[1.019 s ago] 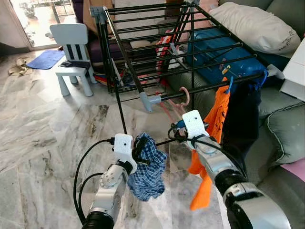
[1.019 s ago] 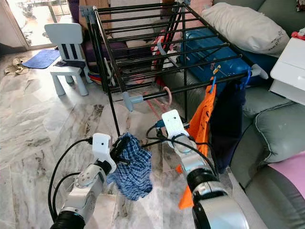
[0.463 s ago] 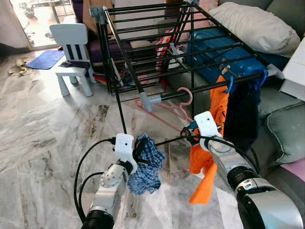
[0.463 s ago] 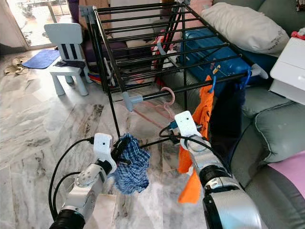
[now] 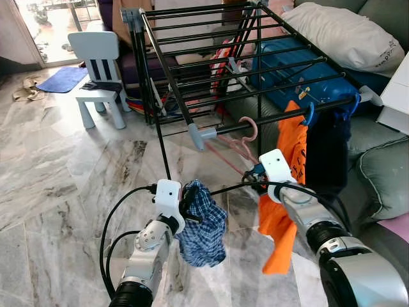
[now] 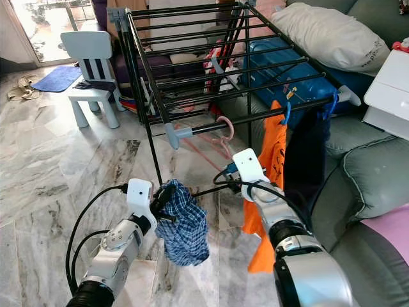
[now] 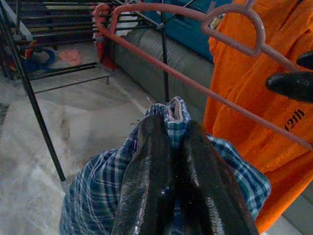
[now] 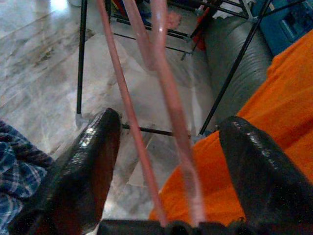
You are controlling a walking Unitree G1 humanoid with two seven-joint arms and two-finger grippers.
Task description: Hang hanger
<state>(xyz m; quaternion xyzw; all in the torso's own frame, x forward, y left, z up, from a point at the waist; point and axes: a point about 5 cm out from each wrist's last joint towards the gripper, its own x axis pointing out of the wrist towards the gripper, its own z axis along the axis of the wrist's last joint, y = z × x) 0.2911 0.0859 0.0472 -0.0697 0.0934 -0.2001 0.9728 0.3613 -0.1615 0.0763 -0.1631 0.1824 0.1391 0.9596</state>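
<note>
My right gripper stands spread, the pink hanger between its fingers, hooked on the rack. It looks light, stiff, slick. My left gripper pinches the checked cloth.

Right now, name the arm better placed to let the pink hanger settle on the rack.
Right. The right gripper is open around the pink hanger, whose hook already sits on the drying rack bar. The left gripper is shut on the checked cloth, lower down.
</note>
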